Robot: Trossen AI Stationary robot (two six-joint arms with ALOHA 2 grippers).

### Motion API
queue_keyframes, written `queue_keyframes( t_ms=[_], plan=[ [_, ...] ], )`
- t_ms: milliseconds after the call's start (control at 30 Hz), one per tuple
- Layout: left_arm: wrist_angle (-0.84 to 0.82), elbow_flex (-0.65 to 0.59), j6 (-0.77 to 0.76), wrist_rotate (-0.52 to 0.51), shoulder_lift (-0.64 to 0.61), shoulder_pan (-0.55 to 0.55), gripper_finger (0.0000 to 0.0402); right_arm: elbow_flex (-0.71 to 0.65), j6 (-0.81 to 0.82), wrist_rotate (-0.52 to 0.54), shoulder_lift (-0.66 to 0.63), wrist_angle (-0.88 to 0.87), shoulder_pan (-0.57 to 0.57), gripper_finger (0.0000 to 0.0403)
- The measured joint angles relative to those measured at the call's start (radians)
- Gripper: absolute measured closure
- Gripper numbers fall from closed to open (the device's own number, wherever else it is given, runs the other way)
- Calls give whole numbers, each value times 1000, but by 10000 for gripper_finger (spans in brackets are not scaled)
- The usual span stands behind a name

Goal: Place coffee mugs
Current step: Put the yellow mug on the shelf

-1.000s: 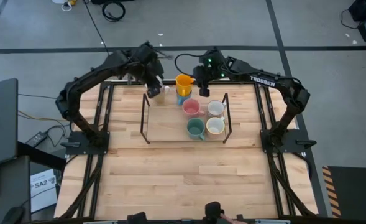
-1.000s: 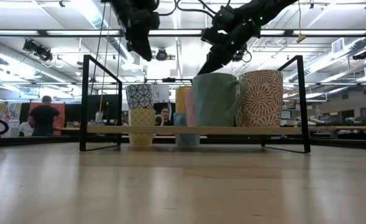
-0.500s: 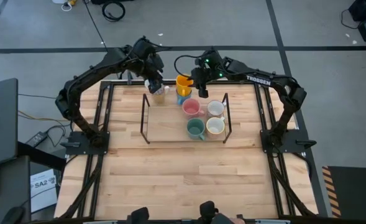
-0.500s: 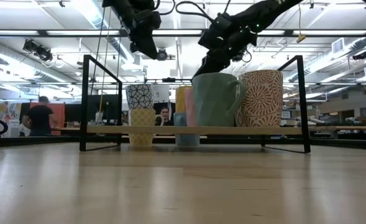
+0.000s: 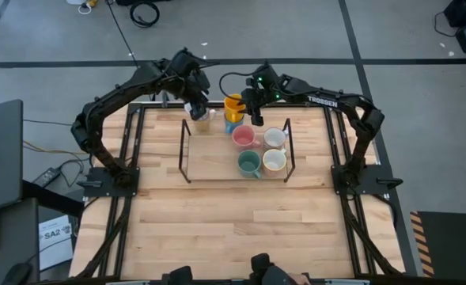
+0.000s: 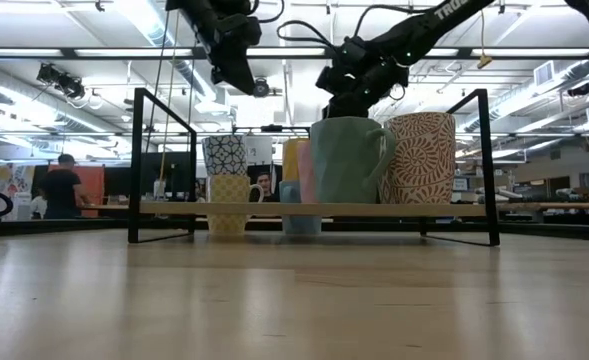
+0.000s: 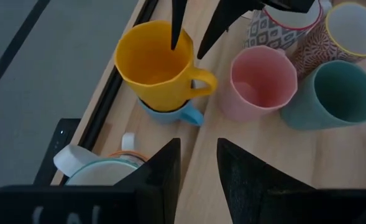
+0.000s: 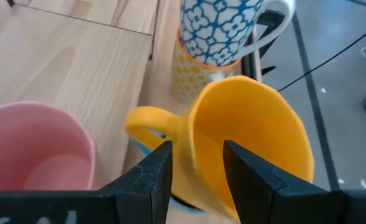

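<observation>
While the orange mug (image 5: 233, 104) stands upright, stacked on a blue mug (image 7: 170, 113) near the frame's top centre with its handle towards the pink mug (image 5: 243, 137), the right gripper (image 5: 255, 109) straddles its rim, fingers parted; the left gripper (image 5: 197, 107), also parted, hovers above the patterned mugs (image 5: 202, 119).

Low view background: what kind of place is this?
Probably an open robotics lab or workshop: exposed ceiling ducts and strip lights, a person at distant benches, cables on the taped concrete floor.

The light wooden counter (image 5: 217, 214) is carrying a black wire frame (image 5: 187, 154) and clustered coffee mugs (image 5: 256, 150) along its far side.
</observation>
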Motion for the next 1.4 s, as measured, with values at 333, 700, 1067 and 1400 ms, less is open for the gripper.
queue_keyframes(
  t_ms=[333,700,1067,1400],
  plan=[
    [1,0,0,2,0,-10,290,-13,3,13,5,-1,5,257],
    [1,0,0,2,0,-12,290,-13,0,6,5,2,6,321],
    [1,0,0,2,0,-12,290,-13,-1,11,5,17,6,372],
    [2,0,0,2,0,-12,290,-13,-2,14,5,33,4,372]
  ],
)
